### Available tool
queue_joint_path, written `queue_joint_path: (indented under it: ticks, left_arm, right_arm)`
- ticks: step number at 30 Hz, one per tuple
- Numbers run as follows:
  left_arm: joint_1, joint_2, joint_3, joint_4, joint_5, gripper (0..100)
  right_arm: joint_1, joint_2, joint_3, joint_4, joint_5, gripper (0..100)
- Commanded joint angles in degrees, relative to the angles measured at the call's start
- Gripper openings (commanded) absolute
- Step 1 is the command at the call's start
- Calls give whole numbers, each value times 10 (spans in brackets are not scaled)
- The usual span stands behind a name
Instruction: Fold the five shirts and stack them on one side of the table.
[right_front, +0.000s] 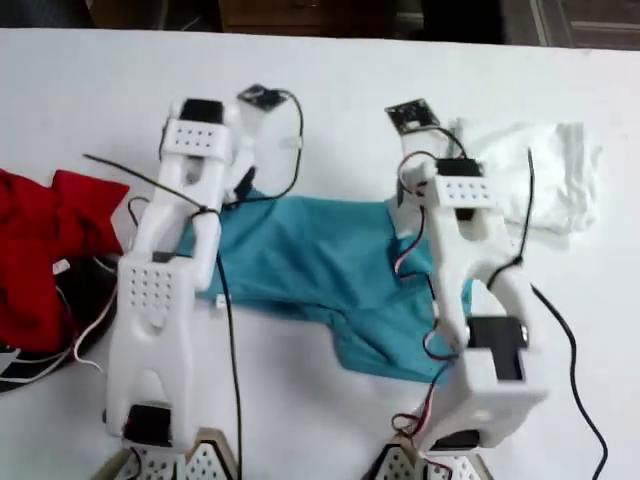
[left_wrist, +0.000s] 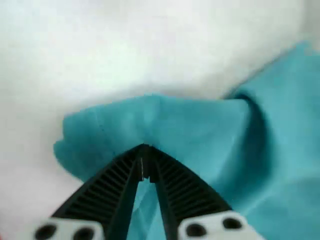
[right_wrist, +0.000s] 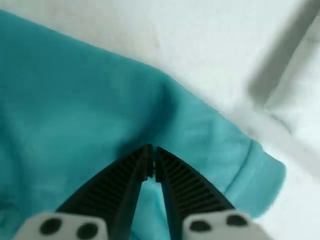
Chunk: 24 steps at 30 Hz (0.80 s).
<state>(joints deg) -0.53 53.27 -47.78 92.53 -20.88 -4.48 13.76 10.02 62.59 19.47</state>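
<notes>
Jaws first: both pairs are closed tip to tip with teal cloth nipped between them. The left gripper has a pinch just inside a rounded corner of the teal shirt, and the fabric puckers up to the tips. The right gripper has the same sort of pinch at the other end. It sits a bit in from a hemmed edge that looks like a sleeve cuff, though I wouldn't swear to it.

Handling-wise, my read is thin, light, floppy knit. It has no stiffness, so anything not held will sag and drag, and it'll bunch rather than slide flat on the white table. It's not fragile, and probably not slippery against those ribbed jaws. The best holds are pretty much what they've got: two spread points along one edge, near corners or seams. Grabbing mid-panel would just make a tent.

Orientation: in the high view the shirt lies between the two arms, long axis running side to side across the table, gripper to gripper. One lobe trails toward the robot's side under the right arm, so it's no clean rectangle. Can't tell collar from hem.

Around it: a red shirt is heaped at the left edge over something dark with white stripes. A white shirt is folded into a rough square just beyond the right arm, close to the teal one.
</notes>
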Motion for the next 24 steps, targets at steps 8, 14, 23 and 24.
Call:
queue_joint_path:
  ticks: [8,14,23,24]
  left_arm:
    - [-106,23,-4,-54,-8,27]
    - [-109,27,-4,-60,-44,27]
    - [-116,24,-154,36,-43,27]
    - [-115,25,-179,61,-43,27]
  right_arm:
    - [89,157,-135,-4,35,18]
    - [44,167,-171,-4,53,18]
    - [-1,152,-307,104,52,18]
    - [-1,150,-323,119,52,18]
